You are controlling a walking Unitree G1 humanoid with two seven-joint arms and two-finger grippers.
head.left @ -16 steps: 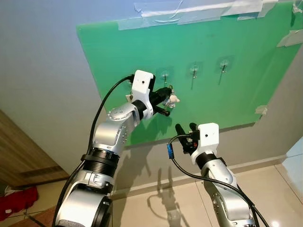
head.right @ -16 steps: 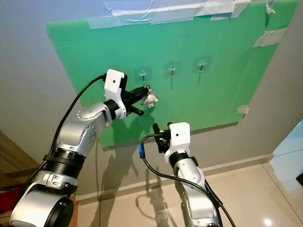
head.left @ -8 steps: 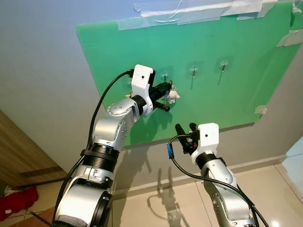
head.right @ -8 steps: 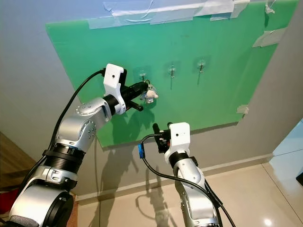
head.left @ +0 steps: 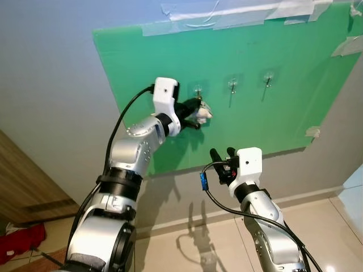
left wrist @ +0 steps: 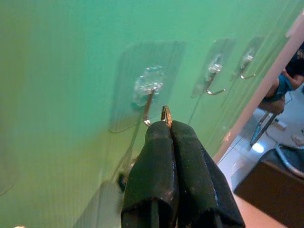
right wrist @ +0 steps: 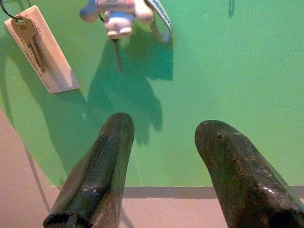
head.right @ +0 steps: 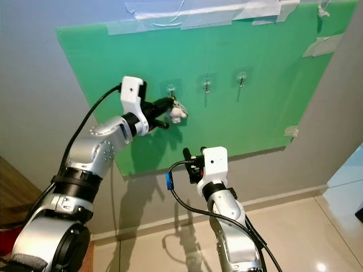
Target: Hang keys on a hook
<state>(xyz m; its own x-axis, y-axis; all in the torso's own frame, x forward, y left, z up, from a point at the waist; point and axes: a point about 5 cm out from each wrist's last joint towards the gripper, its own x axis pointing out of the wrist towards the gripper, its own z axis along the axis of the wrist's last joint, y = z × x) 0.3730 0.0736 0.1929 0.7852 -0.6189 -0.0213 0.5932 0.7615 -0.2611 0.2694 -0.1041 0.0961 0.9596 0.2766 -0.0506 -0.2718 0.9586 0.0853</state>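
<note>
The right gripper is held low, in front of the lower edge of the green board, with its two black fingers spread wide and nothing between them. A blue tag is seen on the cable beside this wrist.

Higher up, the left gripper is raised against the board, near its middle and toward the upper edge. Its fingers are pressed together on the key ring, which protrudes from the fingertips. The ring is positioned just beside the bent tip of the second hook from the left; whether it is over the hook cannot be told. A small white charm is attached to the keys, and a key on a pale tag is seen hanging against the board.

Four clear adhesive hooks are mounted in a row on the board: the leftmost, two middle hooks and a right hook. The board is fixed to the grey wall with strips of tape along its upper edge.
</note>
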